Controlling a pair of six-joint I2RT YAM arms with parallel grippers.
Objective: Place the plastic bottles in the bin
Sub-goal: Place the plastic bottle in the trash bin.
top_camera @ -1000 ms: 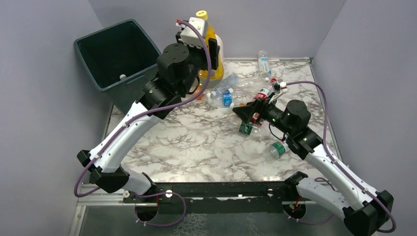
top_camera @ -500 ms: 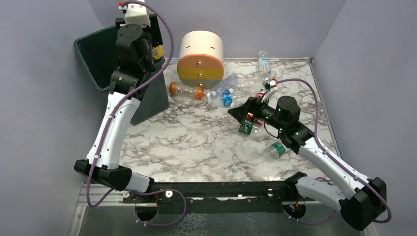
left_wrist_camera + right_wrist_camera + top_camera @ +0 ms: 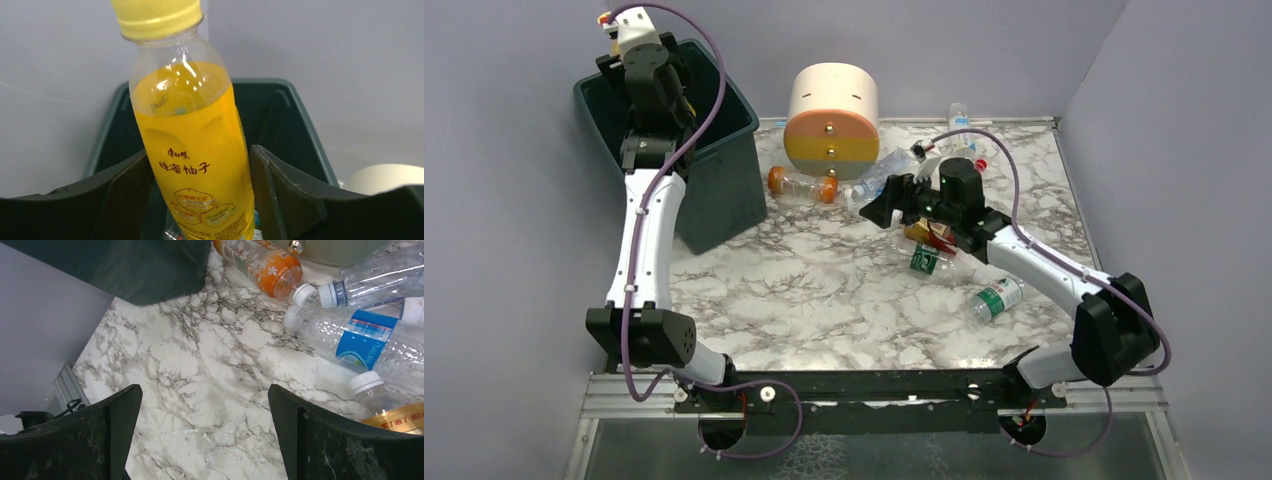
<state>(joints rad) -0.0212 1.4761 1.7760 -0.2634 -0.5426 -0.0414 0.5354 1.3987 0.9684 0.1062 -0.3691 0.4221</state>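
Bottles by the right edge of the bench (image 3: 824,300) sit nearest, a clear green-labelled bottle (image 3: 996,298) lying on its side apart from the rest. Past it, toward the middle, the right gripper (image 3: 202,390) hovers low over bare marble with its jaws spread wide and nothing between them. Just beyond its fingers lie a clear blue-labelled bottle (image 3: 367,335) and an orange bottle (image 3: 260,262), both on their sides. The clear ones look empty, so they are probably light and thin-walled, likely to dent under a hard squeeze and to roll if nudged. The safest hold is probably across the barrel at the label, jaws crosswise to the long axis. The round drawer unit (image 3: 831,118) stands at the far edge, with another small clear bottle (image 3: 961,125) to its right. The bin (image 3: 714,190) fills the far left corner. Above its open mouth the left gripper (image 3: 199,150) pinches a yellow bottle (image 3: 185,115) upright by the labelled middle, a pad against each side. This one looks empty too, so it is likely light and thin-walled. Its smooth wall could slip, and a mid-body hold suits it.
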